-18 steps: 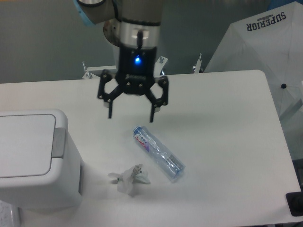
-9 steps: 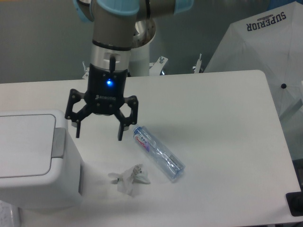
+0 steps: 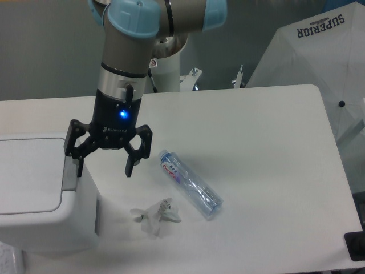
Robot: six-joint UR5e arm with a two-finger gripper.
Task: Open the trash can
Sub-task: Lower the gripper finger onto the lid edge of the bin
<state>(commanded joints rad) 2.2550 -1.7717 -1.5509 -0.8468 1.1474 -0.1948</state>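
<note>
The trash can (image 3: 40, 200) is a large white box with rounded corners at the left edge of the table, its flat lid down. A grey push tab (image 3: 69, 173) lies on the lid's right side. My gripper (image 3: 104, 172) hangs open at the can's right edge, pointing down with nothing between its fingers. Its left finger (image 3: 80, 166) is over the grey tab, and the right finger (image 3: 130, 165) is over the table beside the can. Whether the left finger touches the tab I cannot tell.
A clear plastic bottle (image 3: 190, 184) lies on its side right of the gripper. A crumpled white tissue (image 3: 157, 214) sits in front of it. A white umbrella (image 3: 325, 57) stands beyond the table's right edge. A dark object (image 3: 355, 245) is at the lower right corner.
The gripper has moved left and down, from above the bottle's cap end to the trash can's right edge. It stays open. Bottle and tissue have not moved.
</note>
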